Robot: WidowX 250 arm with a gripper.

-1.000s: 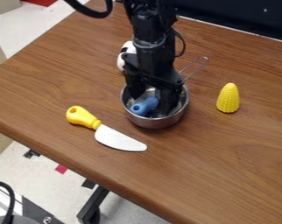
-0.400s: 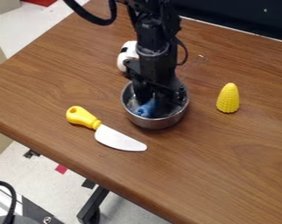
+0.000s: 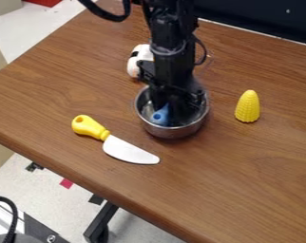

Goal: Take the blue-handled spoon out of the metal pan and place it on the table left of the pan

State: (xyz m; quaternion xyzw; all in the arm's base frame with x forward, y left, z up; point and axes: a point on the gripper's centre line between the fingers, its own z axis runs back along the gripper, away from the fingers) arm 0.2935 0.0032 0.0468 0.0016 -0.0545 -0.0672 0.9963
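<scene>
At the near left corner we are seeing a black cable point(image 3: 12, 213) curving beside some metal equipment point(image 3: 38, 233), and a dark table leg point(image 3: 100, 223) is standing on the pale floor point(image 3: 60, 194). On the wooden table point(image 3: 244, 166), nearest to us, a toy knife is lying flat; its yellow handle point(image 3: 88, 126) is pointing to the upper left and its pale blade point(image 3: 130, 151) to the lower right. Just beyond it, a metal pot point(image 3: 173, 132) is standing upright, and a blue object point(image 3: 160, 116) with a hole in its rounded end is resting inside. The black gripper point(image 3: 169, 109) is hanging down into the pot, right at the blue object; we are not managing to tell whether its fingers are grasping it or standing loose around it. To the right of the pot, well apart, a yellow toy corn cob point(image 3: 247, 107) is standing on its broad end. Farther back, a white object point(image 3: 137, 60) with a black patch is sitting partly behind the arm, and a dark panel point(image 3: 257, 16) is running along the far edge
</scene>
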